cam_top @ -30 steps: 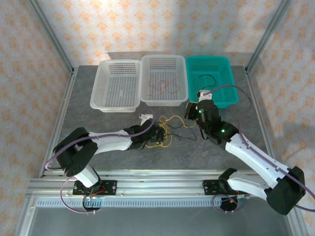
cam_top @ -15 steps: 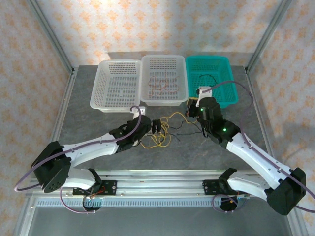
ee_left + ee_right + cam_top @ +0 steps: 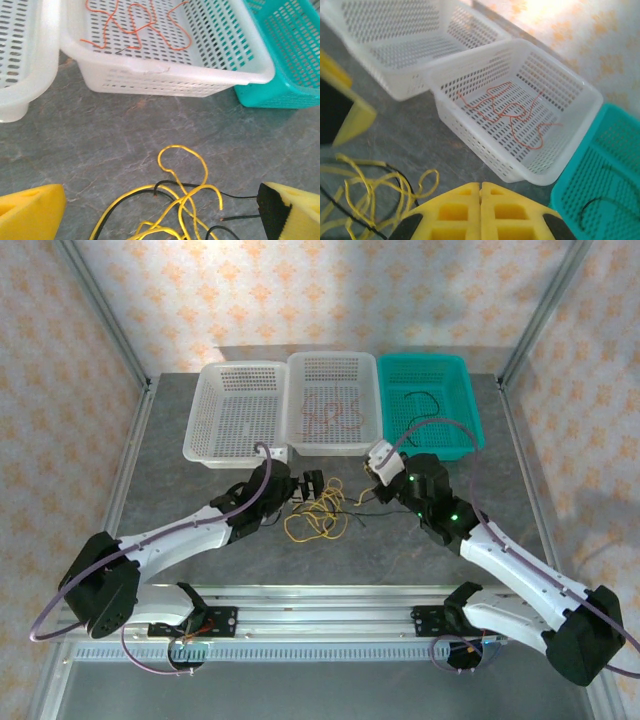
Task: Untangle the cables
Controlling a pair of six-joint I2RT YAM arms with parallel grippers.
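A tangle of yellow and black cables [image 3: 316, 516] lies on the grey table in front of the baskets. My left gripper [image 3: 310, 488] hovers at the tangle's far edge, open, and in its wrist view the yellow loops [image 3: 186, 192] and black strands lie between and ahead of the left gripper's [image 3: 160, 212] wide yellow fingers [image 3: 31, 214]. My right gripper [image 3: 372, 478] is just right of the tangle, shut; the right gripper [image 3: 481, 192] holds a yellow cable between its pads. A reddish cable [image 3: 330, 416] lies in the middle white basket [image 3: 333, 448]. A black cable [image 3: 424, 403] lies in the teal basket [image 3: 455, 445].
A second white basket [image 3: 237, 456] stands left of the middle one, with nothing in it. The three baskets form a row along the back of the table. Metal frame posts rise at both back corners, and a rail runs along the near edge.
My left arm has swung forward and up, bringing its open gripper to the far side of the tangle. My right gripper has shifted left toward the tangle, still shut.
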